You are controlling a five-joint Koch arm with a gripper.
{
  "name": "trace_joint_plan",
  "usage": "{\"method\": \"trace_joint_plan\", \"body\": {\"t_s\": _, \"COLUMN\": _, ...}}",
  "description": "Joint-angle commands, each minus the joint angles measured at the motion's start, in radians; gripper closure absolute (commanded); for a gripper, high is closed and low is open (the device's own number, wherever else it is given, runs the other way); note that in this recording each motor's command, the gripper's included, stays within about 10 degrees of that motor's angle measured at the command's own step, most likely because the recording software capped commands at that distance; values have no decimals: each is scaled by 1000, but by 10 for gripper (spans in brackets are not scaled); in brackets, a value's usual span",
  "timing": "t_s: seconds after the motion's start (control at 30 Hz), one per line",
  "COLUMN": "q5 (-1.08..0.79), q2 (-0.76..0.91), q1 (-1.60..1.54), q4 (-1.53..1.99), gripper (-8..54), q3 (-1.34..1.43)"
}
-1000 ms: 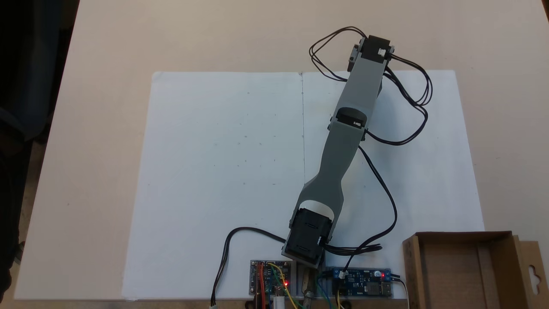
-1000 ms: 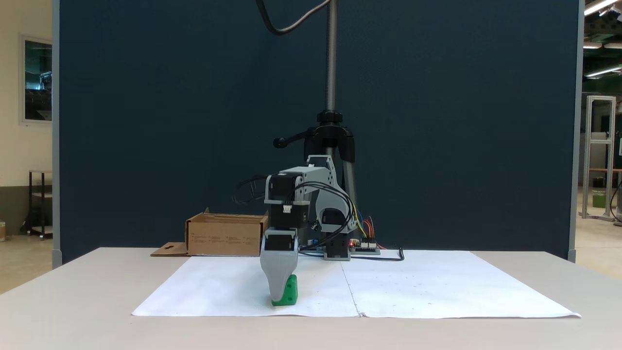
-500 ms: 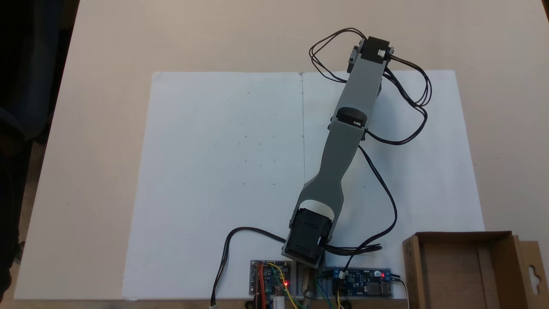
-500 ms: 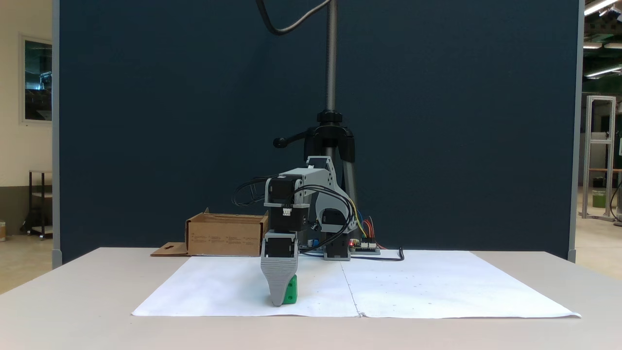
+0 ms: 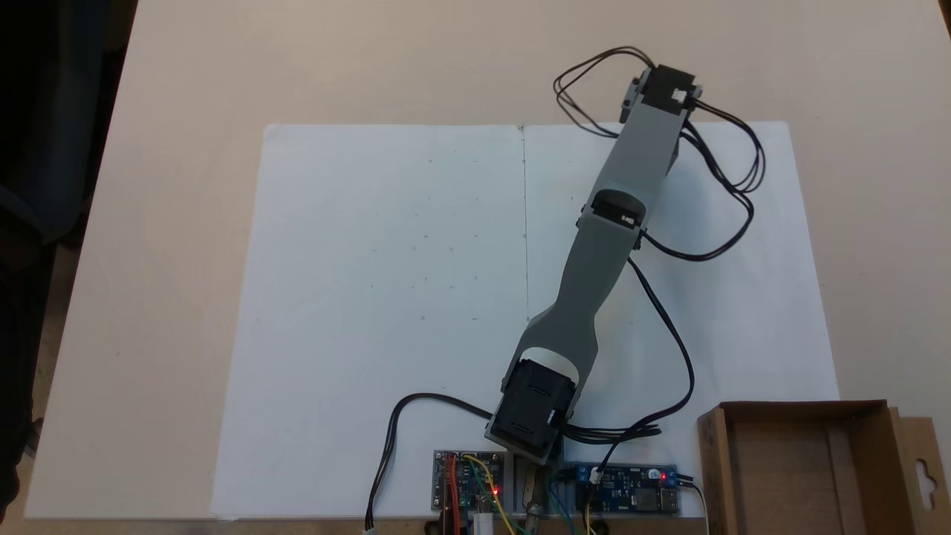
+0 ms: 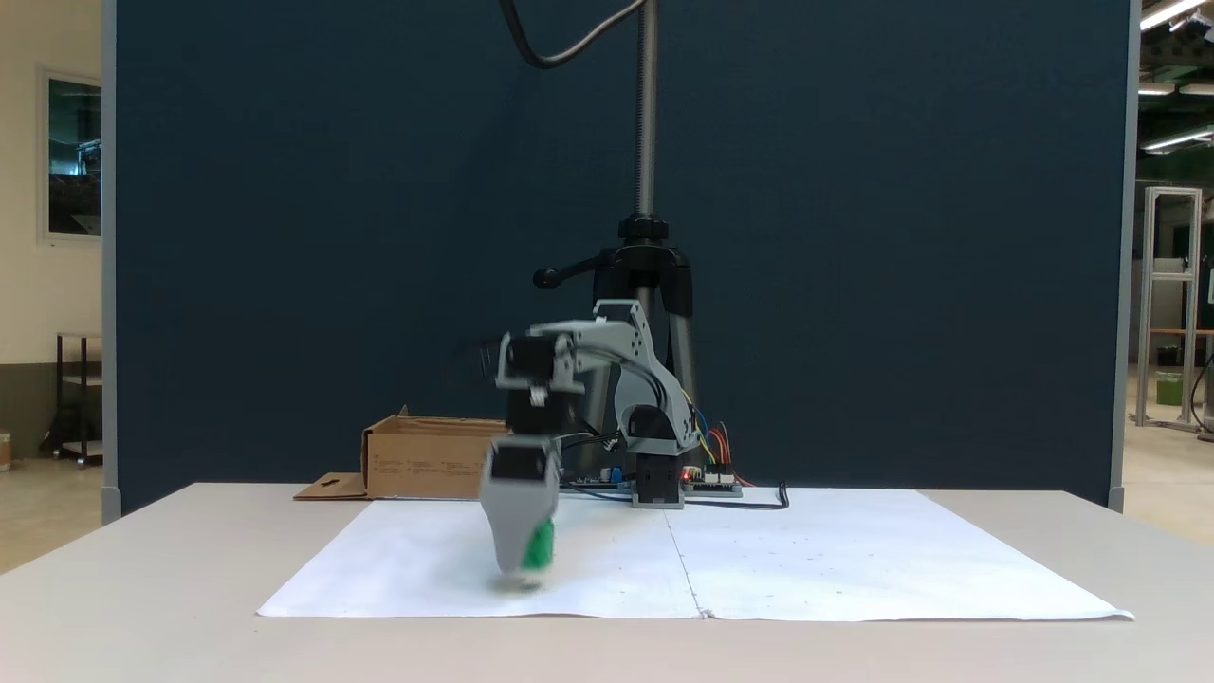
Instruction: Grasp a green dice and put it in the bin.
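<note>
White paper (image 6: 854, 555) covers the table before a dark blue panel. Gripper (image 6: 520, 564), blurred, is clamped on the green dice (image 6: 541, 548) just above the paper. Bin (image 6: 436, 463) sits at 10 o'clock from it.

White paper sheet (image 5: 386, 297) covers the table (image 5: 186, 89) at center frame; circuit boards (image 5: 468, 483) sit along the bottom edge.

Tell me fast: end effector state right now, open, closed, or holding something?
End effector: closed on the green dice, just above the paper in the fixed side view; the image is motion-blurred.
</note>
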Motion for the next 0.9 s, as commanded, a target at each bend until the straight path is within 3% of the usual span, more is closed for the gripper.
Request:
{"method": "trace_joint_plan", "body": {"t_s": 0.0, "q5": 149, "q2": 167, "q1": 63, "q4": 23, "gripper": 333, "q3": -18}}
{"method": "trace_joint_plan", "body": {"t_s": 0.33, "q5": 215, "q2": 575, "q1": 396, "q4": 183, "gripper": 333, "q3": 83}}
{"method": "trace_joint_plan", "body": {"t_s": 0.87, "q5": 230, "q2": 597, "q1": 1003, "q4": 144, "gripper": 333, "q3": 104}}
